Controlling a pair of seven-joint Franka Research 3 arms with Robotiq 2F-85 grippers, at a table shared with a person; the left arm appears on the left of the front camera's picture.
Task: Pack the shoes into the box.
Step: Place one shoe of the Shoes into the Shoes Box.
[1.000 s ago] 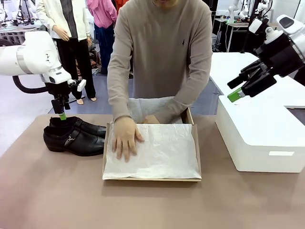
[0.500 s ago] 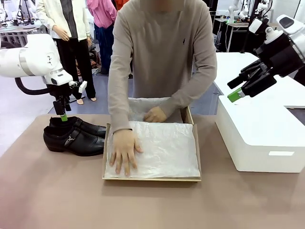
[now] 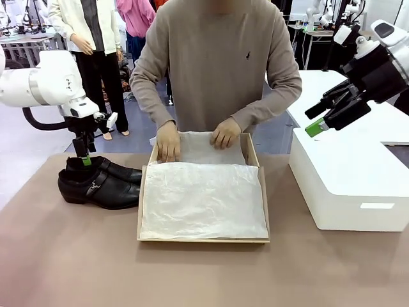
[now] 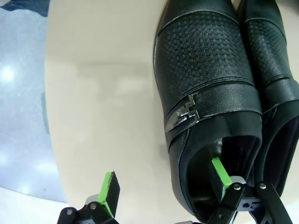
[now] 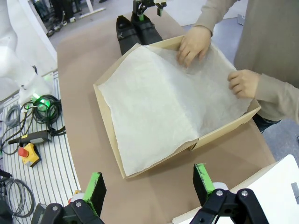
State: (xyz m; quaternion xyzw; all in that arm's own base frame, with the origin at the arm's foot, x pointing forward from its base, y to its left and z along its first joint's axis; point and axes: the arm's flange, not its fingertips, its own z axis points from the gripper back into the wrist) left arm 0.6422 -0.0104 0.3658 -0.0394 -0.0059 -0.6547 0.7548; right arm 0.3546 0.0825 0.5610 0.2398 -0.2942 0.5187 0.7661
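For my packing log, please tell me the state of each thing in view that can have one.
Brown cardboard box: open, lined with white tissue paper.
Glossy black leather shoes: side by side, unpacked.
Left gripper: open, one finger inside a shoe.
Right gripper: open, empty.
Person's hands: resting on the paper.

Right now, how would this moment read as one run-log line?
shoes: on table, unpacked | left gripper: open, straddling one shoe's side wall | right gripper: open, aloft | box: tissue-lined, person's hands at far end

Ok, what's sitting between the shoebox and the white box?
Nothing: a bare strip of table separates shoebox and white box, per the front view.
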